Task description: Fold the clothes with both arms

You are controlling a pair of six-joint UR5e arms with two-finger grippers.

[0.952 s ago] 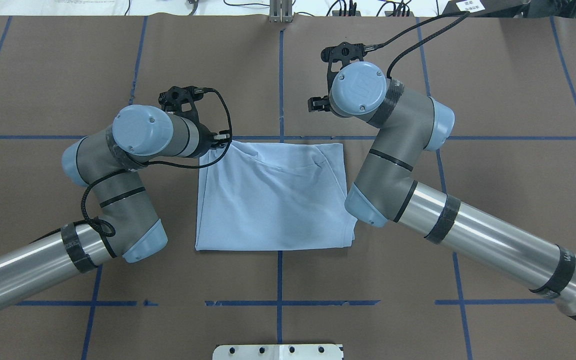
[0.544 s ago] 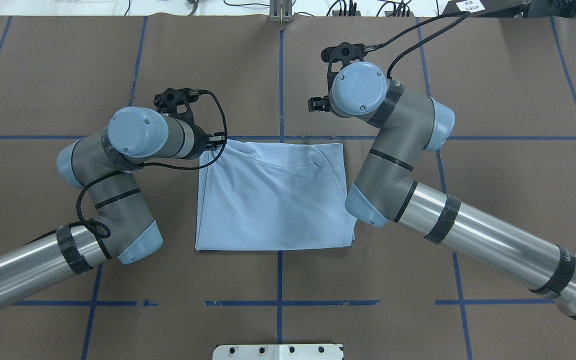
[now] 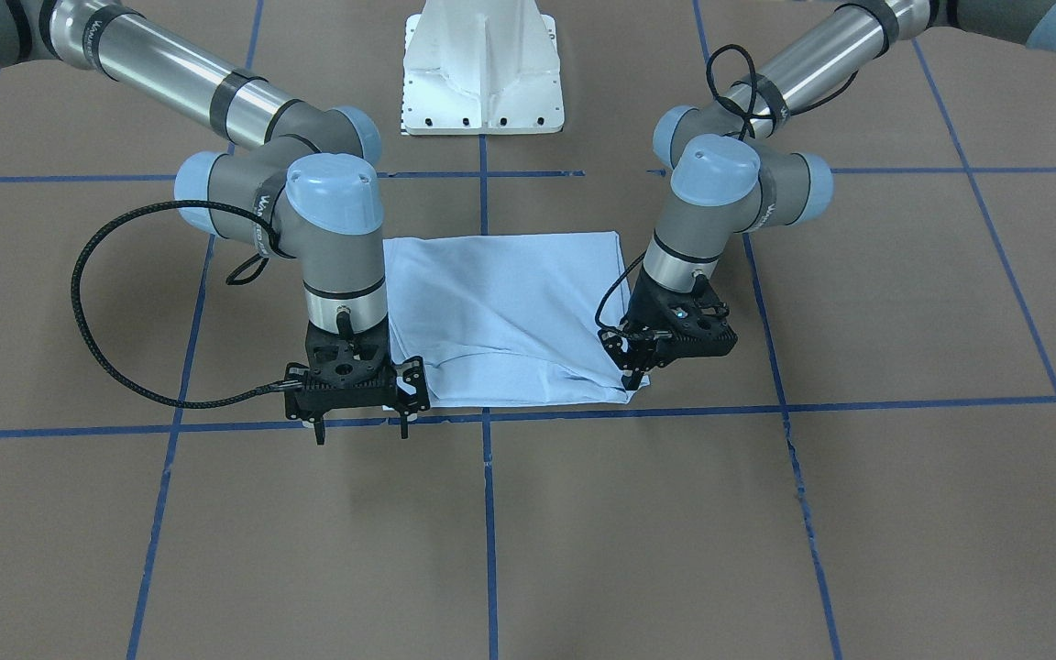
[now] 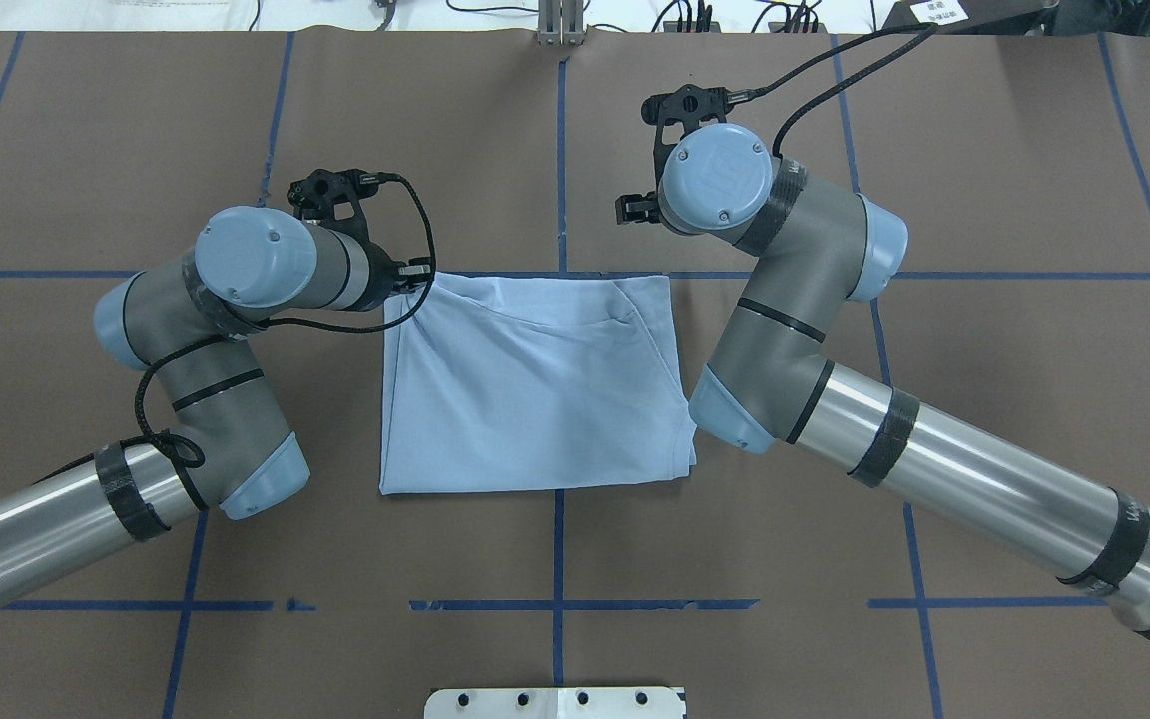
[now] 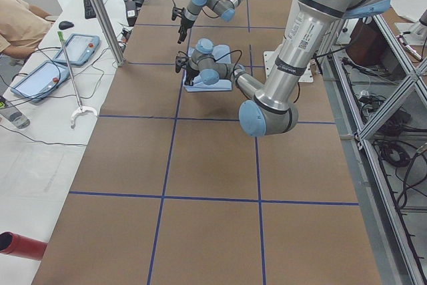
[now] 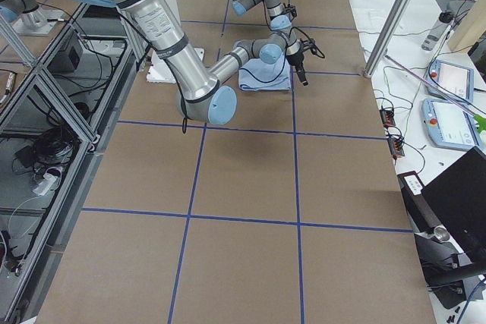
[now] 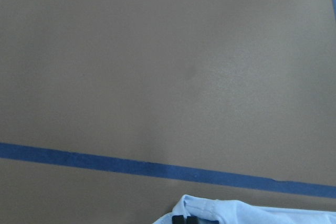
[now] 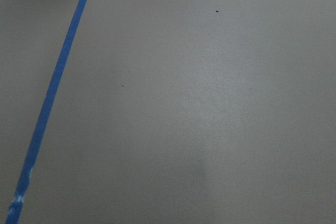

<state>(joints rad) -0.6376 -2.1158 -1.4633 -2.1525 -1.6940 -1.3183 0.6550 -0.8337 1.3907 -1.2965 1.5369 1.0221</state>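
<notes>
Looking from the camera that faces the robot, I see the light blue T-shirt (image 3: 510,312) lying folded and flat on the brown worktop (image 3: 583,532), near the middle. My left hand (image 3: 635,374) is pinched tight on the shirt corner nearest this camera, on the picture's right side. My right hand (image 3: 361,423) hangs just beside the other near corner. Its two fingers are wide apart and hold nothing, and it is over a blue tape line (image 3: 858,403). From above, the shirt sits between the two arms. The left hand grips its far left corner, and the right hand is mostly hidden under its wrist. The side cameras show the shirt very small, between the arms. The left wrist camera shows a bit of shirt at the bottom edge, just past a tape line. The right wrist camera shows worktop and tape.
</notes>
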